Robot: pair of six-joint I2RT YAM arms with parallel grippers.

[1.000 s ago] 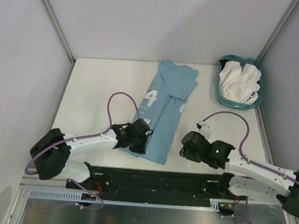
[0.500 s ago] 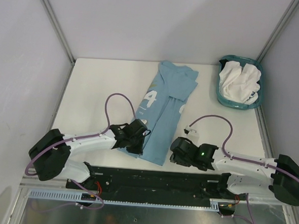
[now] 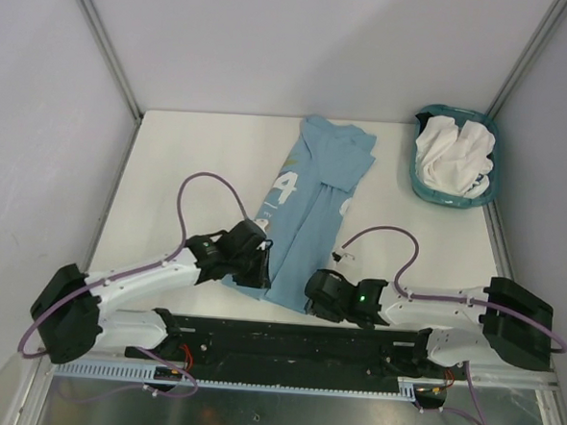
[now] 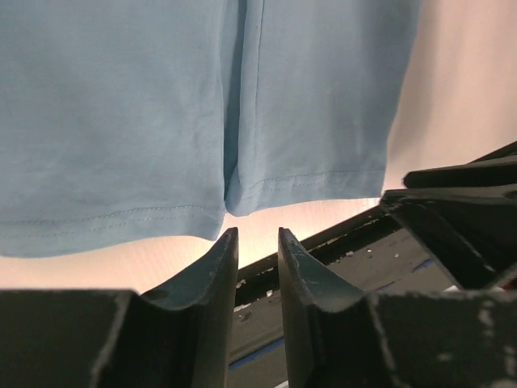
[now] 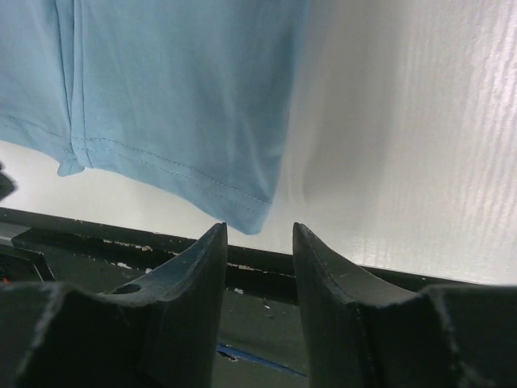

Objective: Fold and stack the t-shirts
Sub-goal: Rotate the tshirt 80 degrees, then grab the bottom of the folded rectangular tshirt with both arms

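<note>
The light blue t-shirt (image 3: 314,190) with a white "4" lies folded into a long strip down the middle of the table. Its near hem shows in the left wrist view (image 4: 161,105) and the right wrist view (image 5: 178,89). My left gripper (image 3: 258,265) sits above the middle of the hem; its jaws (image 4: 258,238) stand slightly apart with nothing between them. My right gripper (image 3: 313,293) is at the near right corner, open (image 5: 260,234), with the corner of the cloth just ahead of its fingertips. White t-shirts (image 3: 453,154) lie crumpled in the basket.
The teal basket (image 3: 487,191) stands at the back right corner. Bare white table (image 3: 190,159) lies left of the blue shirt. The black base rail (image 3: 295,343) runs along the near edge, right behind both grippers. Grey walls enclose the table.
My left gripper has opened off the hem and drawn back a little to the near left. My right arm has swung left and nearer, up to the shirt's near right corner.
</note>
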